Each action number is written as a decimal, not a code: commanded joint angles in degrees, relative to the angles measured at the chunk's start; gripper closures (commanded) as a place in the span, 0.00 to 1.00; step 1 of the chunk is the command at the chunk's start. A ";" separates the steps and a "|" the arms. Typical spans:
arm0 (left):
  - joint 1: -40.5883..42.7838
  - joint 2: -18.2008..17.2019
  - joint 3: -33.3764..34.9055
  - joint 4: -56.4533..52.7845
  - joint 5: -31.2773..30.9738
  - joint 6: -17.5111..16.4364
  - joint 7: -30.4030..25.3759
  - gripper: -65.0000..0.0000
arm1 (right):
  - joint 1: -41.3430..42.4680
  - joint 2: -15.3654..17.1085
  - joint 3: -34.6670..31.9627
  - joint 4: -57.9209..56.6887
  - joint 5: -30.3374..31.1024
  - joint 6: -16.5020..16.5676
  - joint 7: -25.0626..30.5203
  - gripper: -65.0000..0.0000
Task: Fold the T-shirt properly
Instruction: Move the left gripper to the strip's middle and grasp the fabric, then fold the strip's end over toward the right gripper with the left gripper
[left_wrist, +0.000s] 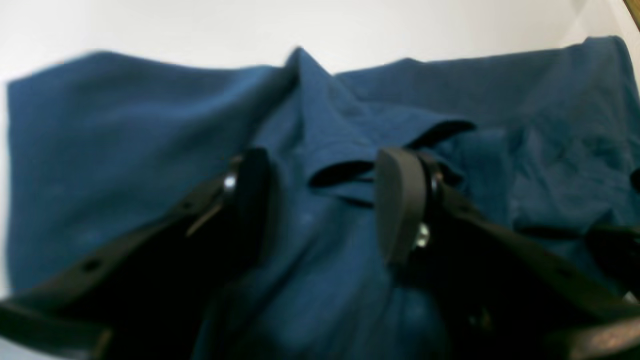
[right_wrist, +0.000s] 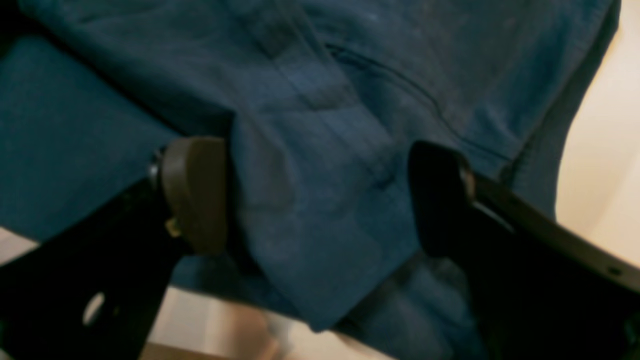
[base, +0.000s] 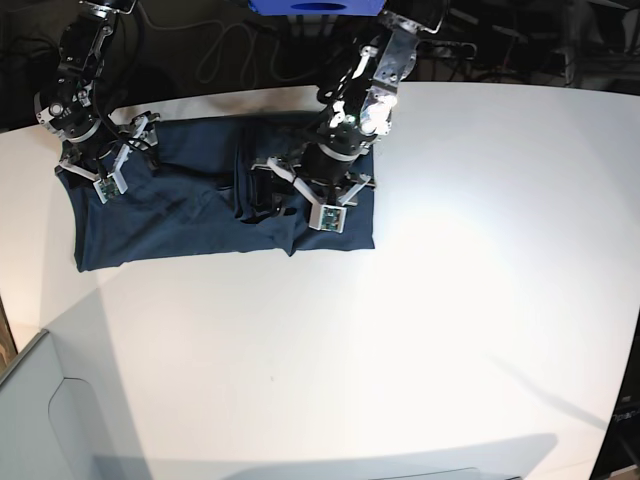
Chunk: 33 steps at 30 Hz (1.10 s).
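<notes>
Fingers of the left gripper (left_wrist: 325, 200) and right gripper (right_wrist: 320, 195) spread open over the T-shirt (base: 180, 215), which lies rumpled at upper left on the white table (base: 450, 300). Bunched middle folds could snag, leaving a crooked crease.

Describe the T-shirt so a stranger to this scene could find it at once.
Start at the white table and look to its far left part, under the two arms. The T-shirt lies spread there, rumpled near the middle. It is the only cloth in view, dark navy against the pale top.
</notes>
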 joint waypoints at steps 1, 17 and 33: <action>-1.76 1.47 0.28 -0.40 -0.24 -0.56 -1.37 0.50 | 0.26 0.65 0.17 0.83 0.57 0.45 0.99 0.19; -19.08 3.04 10.04 -10.68 -16.32 -0.56 -1.28 0.50 | 0.17 0.65 0.17 0.75 0.48 0.45 0.64 0.19; 4.39 -17.87 8.72 17.10 -17.47 -0.47 -1.28 0.50 | 1.93 1.61 0.26 0.75 0.48 0.45 0.55 0.19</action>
